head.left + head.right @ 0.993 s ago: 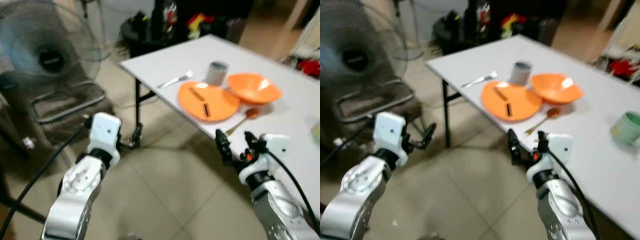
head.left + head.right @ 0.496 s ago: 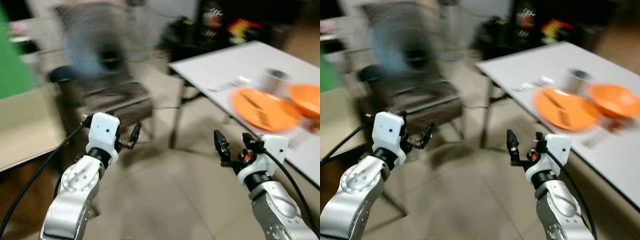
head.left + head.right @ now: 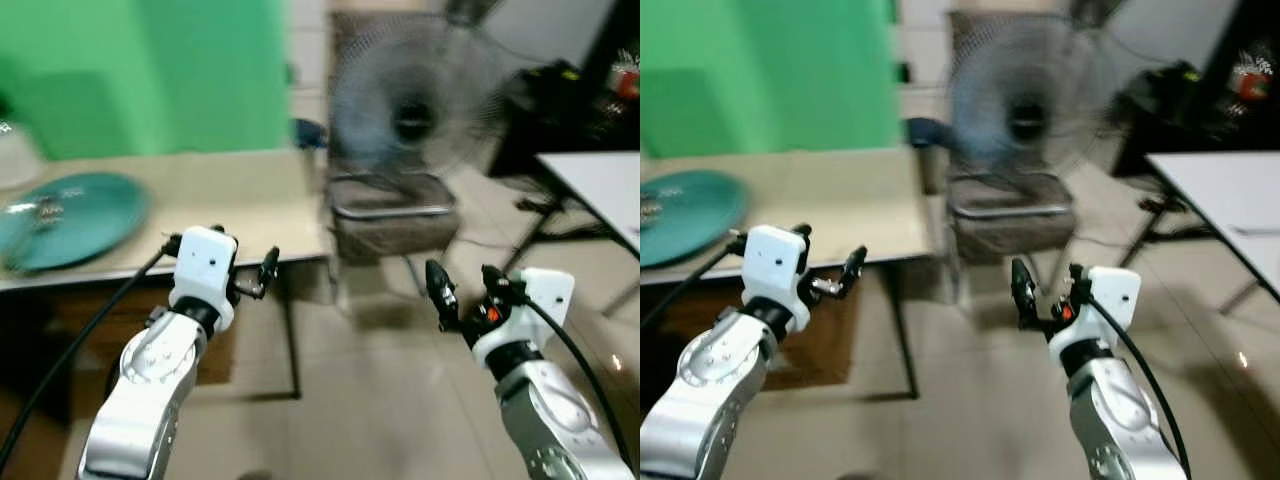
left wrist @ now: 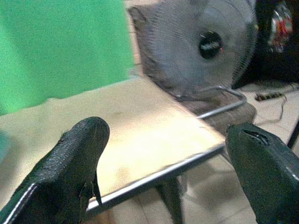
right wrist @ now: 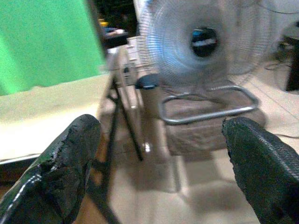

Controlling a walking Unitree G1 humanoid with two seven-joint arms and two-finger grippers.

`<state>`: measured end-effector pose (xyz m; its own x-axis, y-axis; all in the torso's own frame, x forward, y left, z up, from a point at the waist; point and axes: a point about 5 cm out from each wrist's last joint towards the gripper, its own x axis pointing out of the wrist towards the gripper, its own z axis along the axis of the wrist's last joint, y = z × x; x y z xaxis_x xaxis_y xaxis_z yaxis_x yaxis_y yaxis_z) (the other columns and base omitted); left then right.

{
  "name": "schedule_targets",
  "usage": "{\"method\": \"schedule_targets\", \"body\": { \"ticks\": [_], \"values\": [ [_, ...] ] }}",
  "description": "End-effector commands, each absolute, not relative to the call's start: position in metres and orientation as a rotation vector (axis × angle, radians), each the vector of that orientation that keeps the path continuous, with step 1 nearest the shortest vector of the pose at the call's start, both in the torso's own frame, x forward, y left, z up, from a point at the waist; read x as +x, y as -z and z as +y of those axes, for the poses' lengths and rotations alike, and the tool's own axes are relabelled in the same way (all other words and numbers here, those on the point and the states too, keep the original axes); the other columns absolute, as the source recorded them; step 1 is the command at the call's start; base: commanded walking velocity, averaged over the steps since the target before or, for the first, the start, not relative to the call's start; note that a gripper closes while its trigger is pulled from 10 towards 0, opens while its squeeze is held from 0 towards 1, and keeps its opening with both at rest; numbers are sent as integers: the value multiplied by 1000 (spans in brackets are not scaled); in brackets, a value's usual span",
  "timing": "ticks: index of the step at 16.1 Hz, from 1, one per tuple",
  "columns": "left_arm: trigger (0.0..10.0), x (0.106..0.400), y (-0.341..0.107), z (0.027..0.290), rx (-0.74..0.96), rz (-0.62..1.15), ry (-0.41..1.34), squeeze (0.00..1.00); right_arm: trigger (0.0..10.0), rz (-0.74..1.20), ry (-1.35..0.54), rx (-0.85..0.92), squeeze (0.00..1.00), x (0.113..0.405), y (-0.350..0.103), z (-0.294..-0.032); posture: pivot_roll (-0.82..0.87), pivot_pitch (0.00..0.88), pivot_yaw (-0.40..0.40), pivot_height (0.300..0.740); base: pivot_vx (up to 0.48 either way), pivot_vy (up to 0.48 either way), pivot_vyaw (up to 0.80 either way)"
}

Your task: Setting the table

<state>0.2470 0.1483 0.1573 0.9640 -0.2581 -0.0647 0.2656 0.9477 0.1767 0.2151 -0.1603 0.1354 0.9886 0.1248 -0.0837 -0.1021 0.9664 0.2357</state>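
Note:
A teal plate point(image 3: 70, 218) with some small metal pieces on it lies at the left end of a beige table point(image 3: 230, 200), in front of a green wall. My left gripper point(image 4: 173, 154) is held open in the air before this table's near edge, holding nothing. My right gripper point(image 3: 466, 290) is also open and holds nothing; it hangs above the tiled floor and points toward the fan. The corner of a white table point(image 3: 600, 180) shows at the far right. The picture is blurred.
A large grey standing fan point(image 3: 415, 110) is straight ahead, with a grey metal-framed chair point(image 3: 390, 215) below it. Dark clutter sits behind the white table at the back right. Tiled floor point(image 3: 370, 400) lies between the two tables.
The camera has swung left: the white table with the orange plate and bowl has slid out to the right, and the beige table with the teal plate has come in. Both grippers stay open.

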Motion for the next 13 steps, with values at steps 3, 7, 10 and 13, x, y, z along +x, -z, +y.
{"method": "schedule_targets", "body": {
  "ticks": [3,7,10,13],
  "values": [
    [10000,248,-160,155,172,31,224,0,10000,83,-104,245,0,217,-138,-161,64,0,-47,740,0,86,533],
    [10000,251,-163,156,150,17,200,0,10000,101,-91,274,0,219,-135,-164,68,0,-47,740,0,0,0],
    [10000,252,-162,159,143,33,187,0,10000,106,-97,276,0,219,-134,-162,69,0,-46,740,0,0,0],
    [10000,253,-163,159,134,26,199,0,10000,110,-109,270,0,220,-134,-161,68,0,-41,740,0,0,0]
  ]
}}
